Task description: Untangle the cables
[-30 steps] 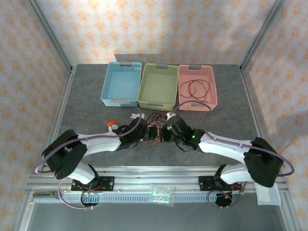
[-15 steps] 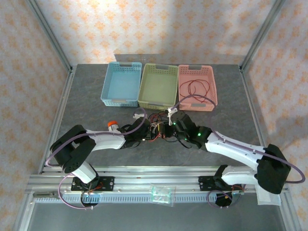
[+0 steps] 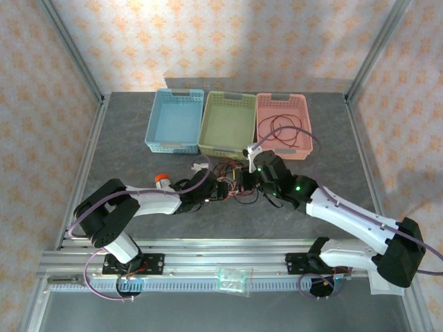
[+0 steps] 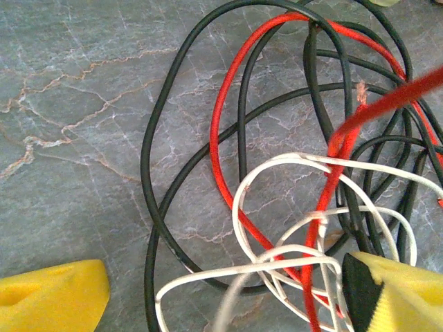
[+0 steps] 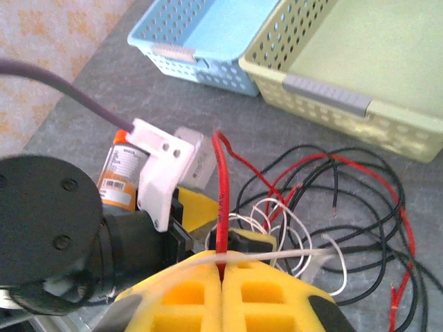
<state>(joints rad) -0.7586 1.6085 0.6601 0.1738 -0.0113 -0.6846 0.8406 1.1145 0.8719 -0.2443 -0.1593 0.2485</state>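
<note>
The cables lie in a tangle point(image 3: 232, 185) on the grey table between my two grippers. In the left wrist view a black cable point(image 4: 156, 138), a red cable point(image 4: 220, 138) and a white cable point(image 4: 242, 200) loop over each other. My left gripper point(image 4: 221, 304) is open and low over them, with white and red loops between its yellow fingers point(image 4: 48, 301). My right gripper point(image 5: 221, 266) is shut on a red cable point(image 5: 221, 187), which rises straight out of its pads. A white strand lies across its fingertips. From above, the right gripper point(image 3: 250, 176) faces the left gripper point(image 3: 216, 191).
Three baskets stand at the back: blue point(image 3: 172, 145), green point(image 3: 225, 150) and pink point(image 3: 287, 150), the pink one holding a dark red cable loop point(image 3: 284, 128). An orange-capped bottle point(image 3: 162, 180) stands beside the left arm. A small plastic bag point(image 3: 232, 280) lies on the front rail.
My right arm has moved up, drawing the red cable with it. The left gripper has dropped lower at the tangle.
</note>
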